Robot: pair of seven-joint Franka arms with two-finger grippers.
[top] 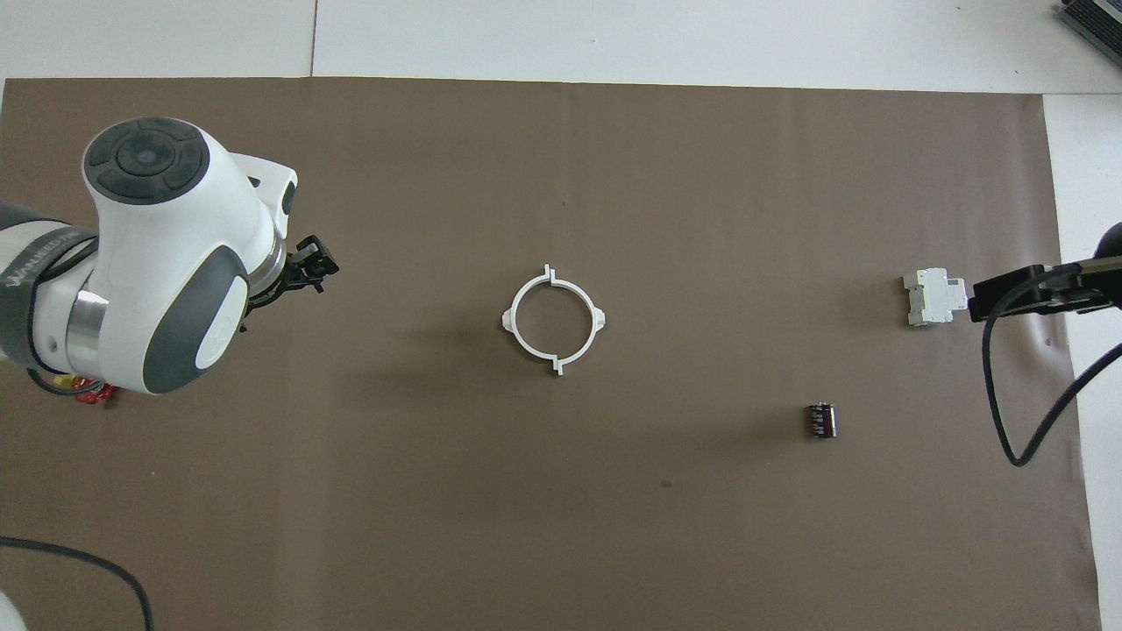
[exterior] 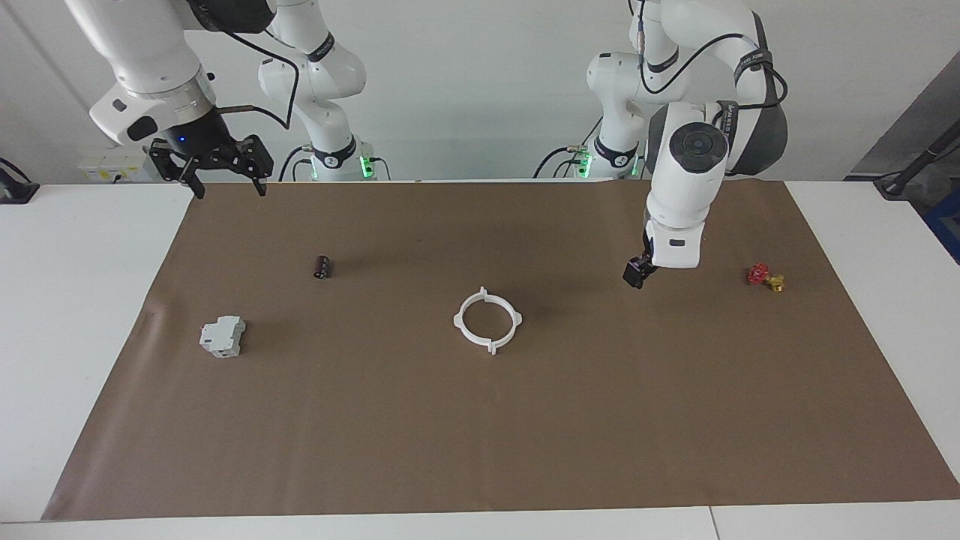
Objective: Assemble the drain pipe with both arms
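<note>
While the drain pipe [exterior: 487, 320] lies as one joined ring mid-mat, the left gripper [exterior: 637, 273] (fingers unreadable) hangs nearer; the right gripper [exterior: 225, 175], fingers apart, waits.

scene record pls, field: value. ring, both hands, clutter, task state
drain pipe: two white arcs joined as one flat ring on the brown mat, mid-table
left hand: raised over bare mat, between the ring and the red-and-gold fitting; holds nothing
right hand: open, empty, up over the mat's edge at the right arm's end
grey-white block: on mat, right arm's end
black cylinder: on mat, nearer the robots than the block
task state: ring looks assembled, neither hand touching it
</note>
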